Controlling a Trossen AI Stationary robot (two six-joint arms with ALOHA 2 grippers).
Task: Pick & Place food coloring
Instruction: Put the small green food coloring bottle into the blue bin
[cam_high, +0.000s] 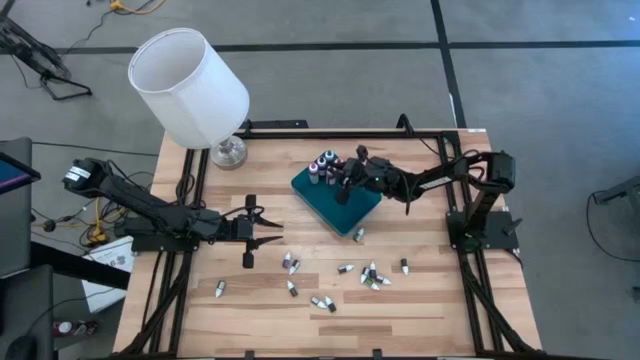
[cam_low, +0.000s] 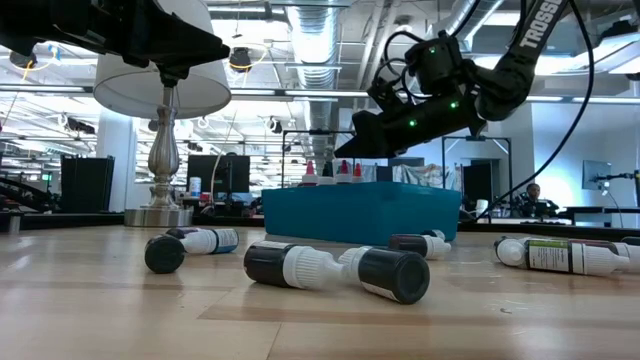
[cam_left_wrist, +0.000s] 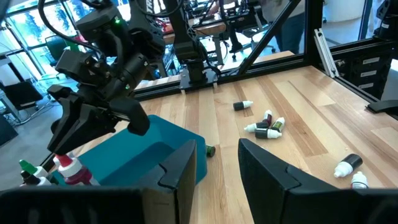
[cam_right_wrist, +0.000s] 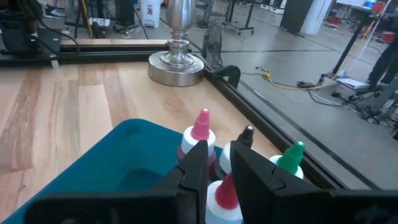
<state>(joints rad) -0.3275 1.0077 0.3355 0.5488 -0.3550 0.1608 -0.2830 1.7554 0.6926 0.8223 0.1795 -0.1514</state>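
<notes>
A flat teal tray lies mid-table. Several food coloring bottles stand upright on its far left corner: pink-capped, black-capped and green-capped. My right gripper hovers over that corner, shut on a red-capped bottle. Several more bottles lie on their sides on the wood nearer the front edge. My left gripper waits open left of the tray, above the table, touching nothing. My right gripper has the red pointed cap between its two fingers, coming slanting down from the table's right side. The bottle stands upright among the others on the tray's corner. The fingers hide the exact place of contact.
A white-shaded lamp with a silver base stands at the far left of the table. A black frame rail runs along the far edge just behind the tray. Loose bottles lie between the tray and the near edge.
</notes>
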